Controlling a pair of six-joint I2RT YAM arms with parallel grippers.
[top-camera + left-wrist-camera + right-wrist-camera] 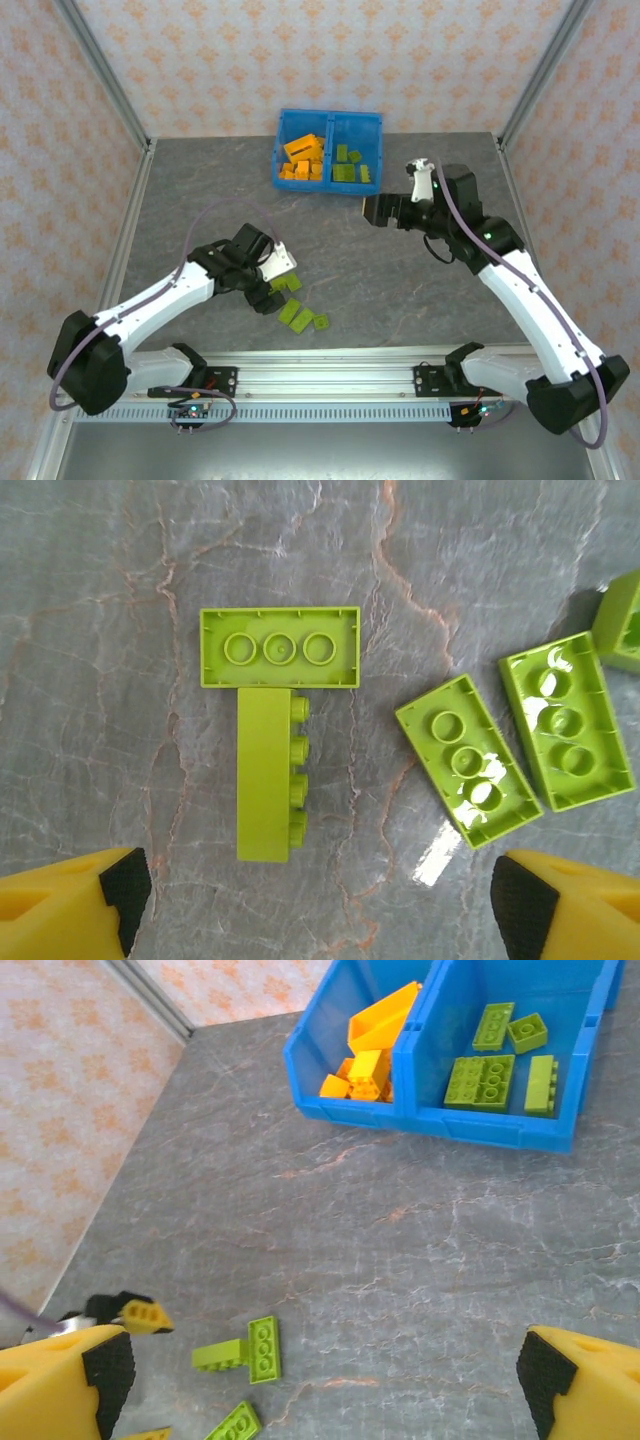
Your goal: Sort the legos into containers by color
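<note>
Blue bin [330,113]: glossy opaque plastic, two rectangular compartments, at 12 o'clock on the grey veined table [200,200]. Orange bricks [303,160] sit in the left compartment with a hollow orange piece [385,1015] tilted among them. Lime bricks [352,165] in the right one.

Loose lime bricks [300,315] lie at 7 o'clock, well apart from the bin. Left gripper [320,895] is spread wide over them, pinching nothing. Side-lying brick [268,773] butts an upturned brick [279,647] (T shape). Two upturned neighbours [467,760] lie at 3 o'clock, and an edge brick [625,620] is cut off by the frame.

Right gripper [325,1375] is spread too, empty, near the bin at its 5 o'clock. The bin's near wall hides the lower orange bricks.
</note>
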